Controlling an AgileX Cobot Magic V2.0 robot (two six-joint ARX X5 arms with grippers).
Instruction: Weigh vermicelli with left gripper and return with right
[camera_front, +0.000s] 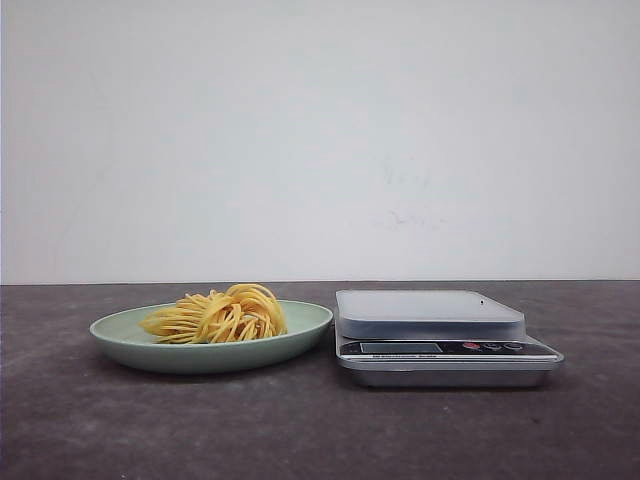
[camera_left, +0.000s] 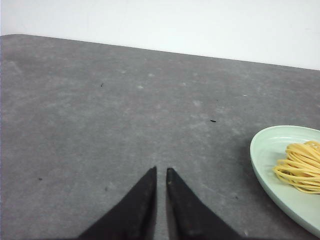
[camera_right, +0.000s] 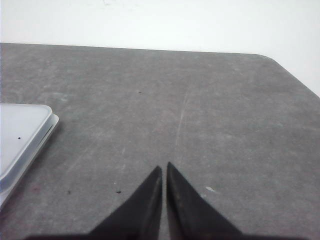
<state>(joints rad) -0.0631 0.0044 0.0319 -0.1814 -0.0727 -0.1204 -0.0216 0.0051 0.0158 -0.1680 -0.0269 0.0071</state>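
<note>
Left jaws: the left gripper has its two black tips pressed nearly together, only a thin slit between them, nothing held. They hang over bare grey surface.
Right jaws: the right gripper shows the same pose, black tips drawn together with a hairline gap, nothing pinched, over a bare stretch of the surface.
Near the left jaws: in the left wrist view the rim of the pale green plate comes in at the edge, apart from the tips, with yellow strands lying in it.
Near the right jaws: in the right wrist view a corner of the scale's pale weighing platform shows at the side, well apart from the tips.
Vermicelli: the vermicelli is a small clump of thin yellow looped strands resting in the plate, sitting roughly in its middle and rising above the rim.
Plate: shallow and round, on the surface toward the left of the front view, just beside the scale, their edges close; whether they touch I cannot tell.
Scale: the kitchen scale stands right of the plate, silver body, flat pale platform on top with nothing on it, a display and small buttons on its front panel.
Arms: neither arm shows in the front view.
Background: a plain white wall behind the dark surface.
</note>
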